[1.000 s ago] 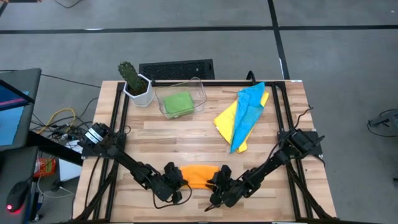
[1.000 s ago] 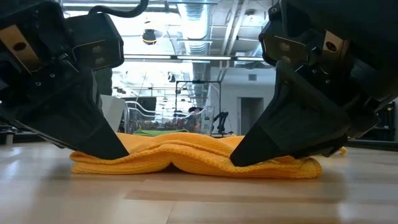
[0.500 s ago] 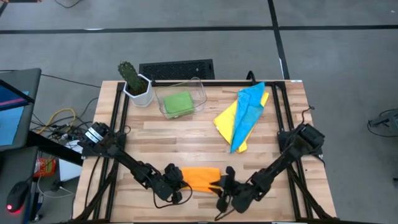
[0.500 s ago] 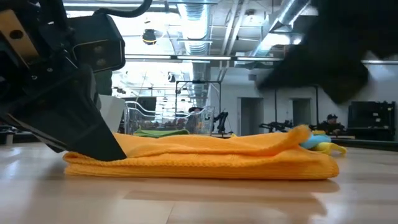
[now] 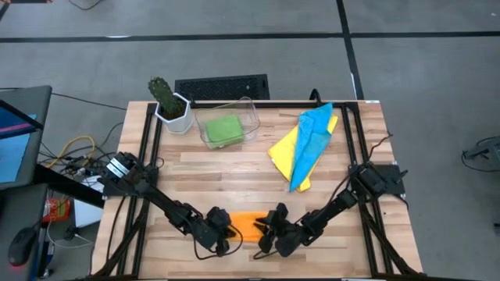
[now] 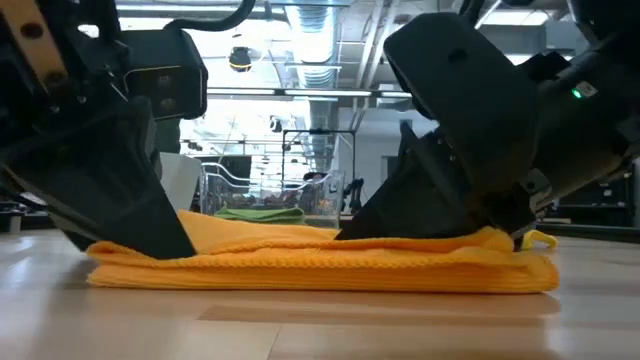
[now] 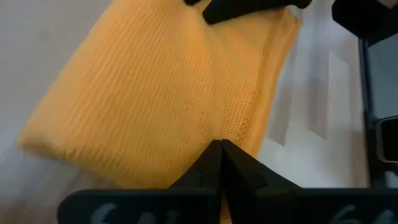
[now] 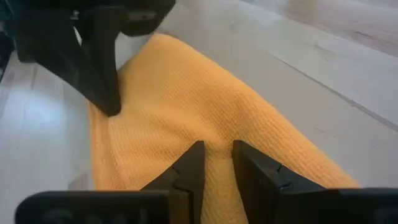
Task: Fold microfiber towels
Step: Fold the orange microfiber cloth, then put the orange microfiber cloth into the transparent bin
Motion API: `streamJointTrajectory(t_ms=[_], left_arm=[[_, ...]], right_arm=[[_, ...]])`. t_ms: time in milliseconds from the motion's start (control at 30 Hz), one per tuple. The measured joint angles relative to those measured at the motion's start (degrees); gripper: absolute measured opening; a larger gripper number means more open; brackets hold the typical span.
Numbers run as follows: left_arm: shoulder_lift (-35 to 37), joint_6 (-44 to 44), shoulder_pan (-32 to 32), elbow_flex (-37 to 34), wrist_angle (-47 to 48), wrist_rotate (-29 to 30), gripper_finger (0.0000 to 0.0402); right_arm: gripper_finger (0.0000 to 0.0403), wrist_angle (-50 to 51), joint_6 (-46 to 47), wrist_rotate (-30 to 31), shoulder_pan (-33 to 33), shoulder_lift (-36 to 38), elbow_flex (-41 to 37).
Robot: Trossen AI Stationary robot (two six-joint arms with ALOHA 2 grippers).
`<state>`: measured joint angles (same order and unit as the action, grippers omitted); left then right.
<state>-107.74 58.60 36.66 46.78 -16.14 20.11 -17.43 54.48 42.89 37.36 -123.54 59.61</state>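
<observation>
The folded orange towel point(image 5: 248, 223) lies flat on the table near its front edge; it also shows in the low view point(image 6: 320, 265). My left gripper point(image 5: 222, 228) is shut, with its tips on the towel's left end point(image 7: 221, 147). My right gripper point(image 5: 268, 228) is on the towel's right part point(image 8: 217, 155), its fingers slightly parted on the cloth. The green towel point(image 5: 224, 129) lies folded in the clear bin. The light blue towel point(image 5: 314, 136) lies crumpled on the yellow towel point(image 5: 281, 150) at the far right. My left gripper presses its shut fingertips point(image 7: 214, 163) down on the towel's top layer near a seamed edge point(image 7: 239, 106), slanting down from the left. The cloth puckers toward the tips and the towel stays flat on the table. My right gripper rests its two slightly parted fingertips on the top layer point(image 8: 216, 140), slanting down from the right. The towel lies on the table under it.
A potted cactus point(image 5: 168, 103) stands at the far left beside the clear bin point(image 5: 250, 115). Bare wood point(image 5: 219, 168) lies between the orange towel and the bin. Each wrist view shows the other arm's gripper across the towel.
My right gripper lifted off the towel toward the table's right and near edge, then came back down onto the towel's right part. The dip in the towel's middle has flattened out. My left gripper stayed on the left end.
</observation>
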Motion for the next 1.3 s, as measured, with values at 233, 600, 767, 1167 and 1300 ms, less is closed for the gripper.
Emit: streamJointTrajectory(t_ms=[233,600,767,1167,1300], left_arm=[[8.56,3.97,-2.0,-0.04,9.46,-1.9,0.0041],[14.17,25.8,-2.11,0.04,21.77,1.62,0.0216],[10.14,36.26,-1.91,0.06,20.04,0.22,0.0262],[6.54,42.21,-2.87,0.2,14.81,1.81,0.0286],[4.47,41.93,-3.97,0.47,12.51,1.39,0.0287]], right_arm=[[0.0111,0.63,-0.72,-0.78,0.11,1.14,-0.15],[0.0111,0.65,-1.82,-1.78,-0.74,5.72,-0.33],[0.0111,1.23,-2.9,-1.68,-1.44,10.46,-0.28],[0.0111,9.01,-6.44,-0.65,-0.94,21.7,-0.1],[0.0111,10.62,-5.76,-0.61,-0.57,22.28,-0.15]])
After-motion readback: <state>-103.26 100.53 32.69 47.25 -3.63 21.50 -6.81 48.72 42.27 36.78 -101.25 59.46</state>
